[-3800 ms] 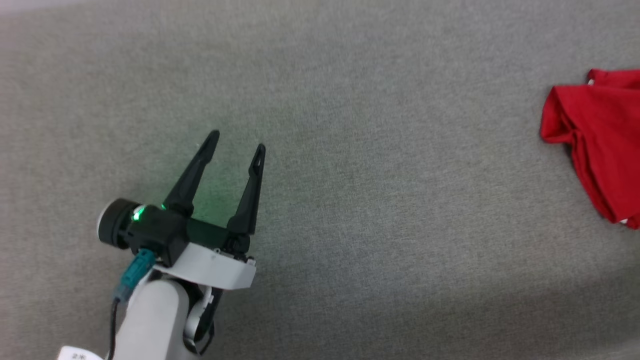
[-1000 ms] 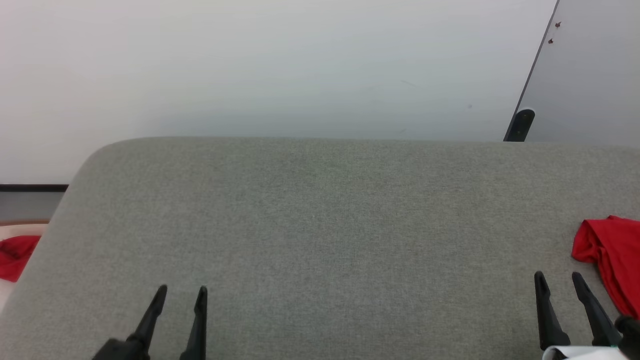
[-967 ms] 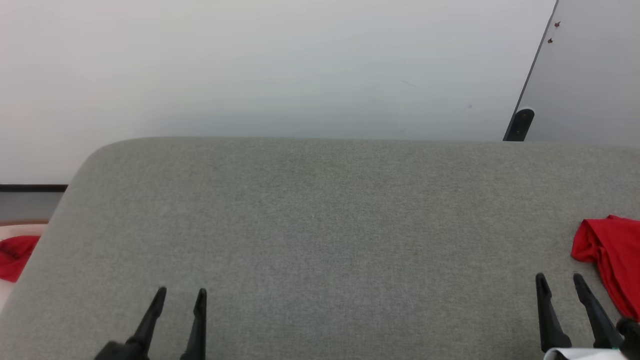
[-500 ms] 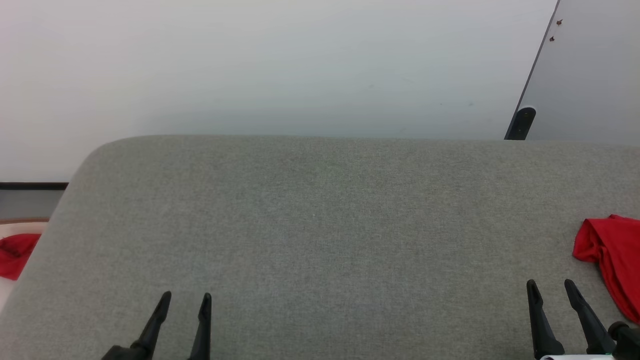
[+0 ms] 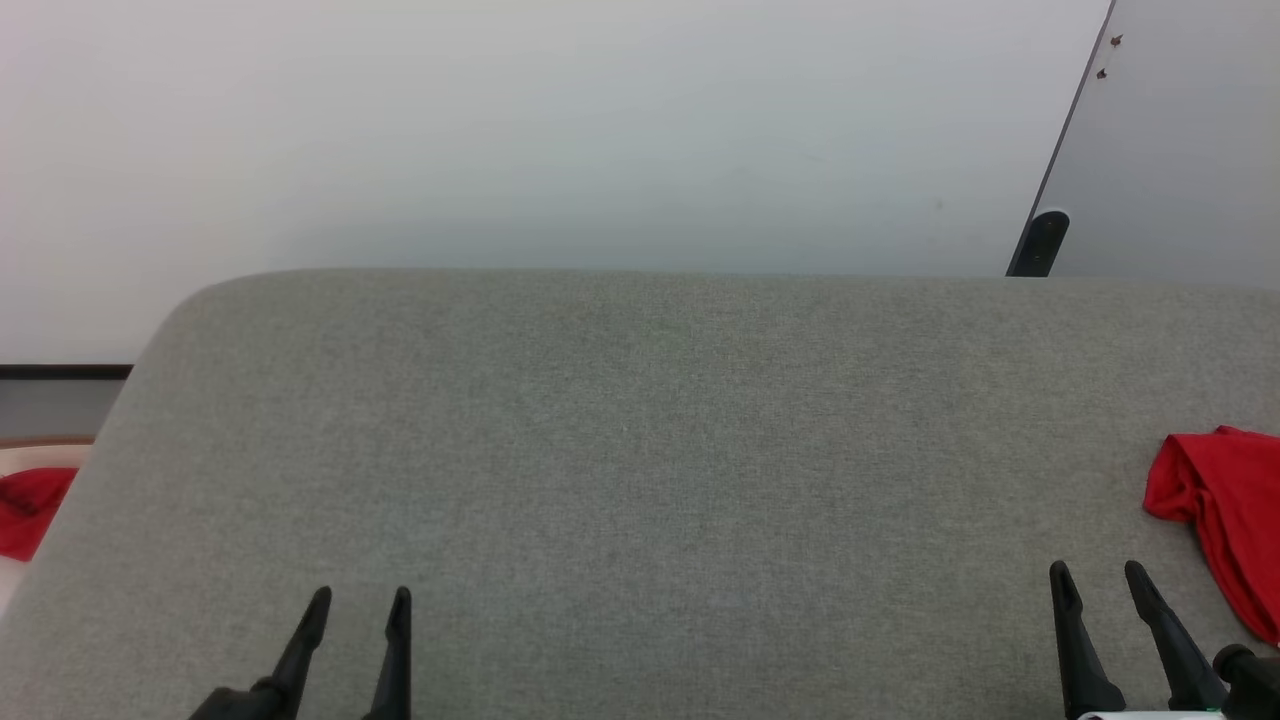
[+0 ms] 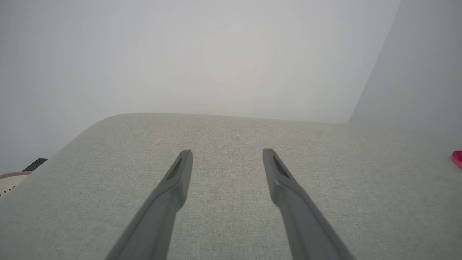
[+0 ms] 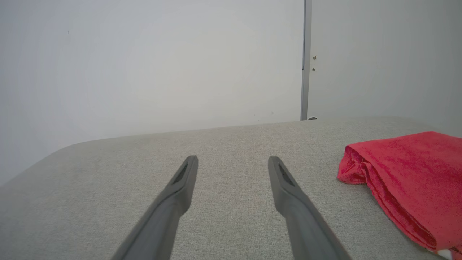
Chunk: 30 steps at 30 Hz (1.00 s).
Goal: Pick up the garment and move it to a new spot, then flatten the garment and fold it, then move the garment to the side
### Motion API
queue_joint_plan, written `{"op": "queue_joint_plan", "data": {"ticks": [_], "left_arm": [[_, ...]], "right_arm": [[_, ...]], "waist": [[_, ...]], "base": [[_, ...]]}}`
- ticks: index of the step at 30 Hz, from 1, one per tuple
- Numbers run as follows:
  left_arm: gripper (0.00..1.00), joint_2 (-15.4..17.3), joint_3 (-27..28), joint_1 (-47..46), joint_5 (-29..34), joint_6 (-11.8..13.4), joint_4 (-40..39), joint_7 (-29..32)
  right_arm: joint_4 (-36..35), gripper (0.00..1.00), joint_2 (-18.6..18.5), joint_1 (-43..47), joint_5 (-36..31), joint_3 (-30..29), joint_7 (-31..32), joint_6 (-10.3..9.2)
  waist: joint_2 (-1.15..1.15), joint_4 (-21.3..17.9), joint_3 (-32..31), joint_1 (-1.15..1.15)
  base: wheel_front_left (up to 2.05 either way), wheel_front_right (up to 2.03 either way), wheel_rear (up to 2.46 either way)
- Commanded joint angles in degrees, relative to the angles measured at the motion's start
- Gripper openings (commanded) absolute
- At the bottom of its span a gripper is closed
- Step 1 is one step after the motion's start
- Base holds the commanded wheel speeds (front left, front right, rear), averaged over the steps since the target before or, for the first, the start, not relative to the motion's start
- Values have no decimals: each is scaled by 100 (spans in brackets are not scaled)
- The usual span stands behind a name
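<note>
Red cloth, the garment [image 5: 1215,510] lies bunched and folded over itself at the right edge of the head view, cut off by the frame. It rests on the grey fabric desk [image 5: 640,420]. In the right wrist view the garment [image 7: 404,173] sits at the lower right, near that gripper's fingers but apart from them. In the left wrist view only a red sliver [image 6: 457,159] shows at the right edge.

The desk's middle and left lie bare up to its rounded upper-left corner and its straight far edge, with a pale wall [image 5: 500,130] behind. A second red cloth [image 5: 25,510] lies off the desk at the left edge.

The right gripper [image 5: 1096,570] [image 7: 233,159] rises from the lower right, fingers apart and holding nothing. The left gripper [image 5: 360,597] [image 6: 226,153] stands at the lower left, also spread and empty, above the fabric.

Against half a second ago, both grippers and the garment sit almost where they were. Nearly four seconds back the head camera looked straight down at the desk.
</note>
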Motion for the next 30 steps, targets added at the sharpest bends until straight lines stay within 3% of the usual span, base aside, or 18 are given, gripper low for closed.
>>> {"op": "queue_joint_plan", "data": {"ticks": [1, 2, 7, 30], "left_arm": [[100, -9, 31, -21, -63, 43, 33, 16], [0, -12, 19, 0, -44, 33, 31, 23], [0, -108, -6, 85, -117, 30, 271, 90], [0, -291, 259, -382, -2333, -76, 523, 664]], "right_arm": [[-35, 100, -7, 29, 35, 19, 11, -10], [-8, 0, -4, -1, 10, 10, 9, 0], [226, 0, 60, 43, 82, 36, 42, 0], [432, 0, 180, -357, 2234, -147, 568, -1]], "waist": [[0, -7, -4, 0], [0, -7, -4, 0], [0, -12, -2, 0], [0, -99, 42, 0]], "base": [[0, 0, 0], [0, 0, 0], [0, 0, 0], [0, 0, 0]]}}
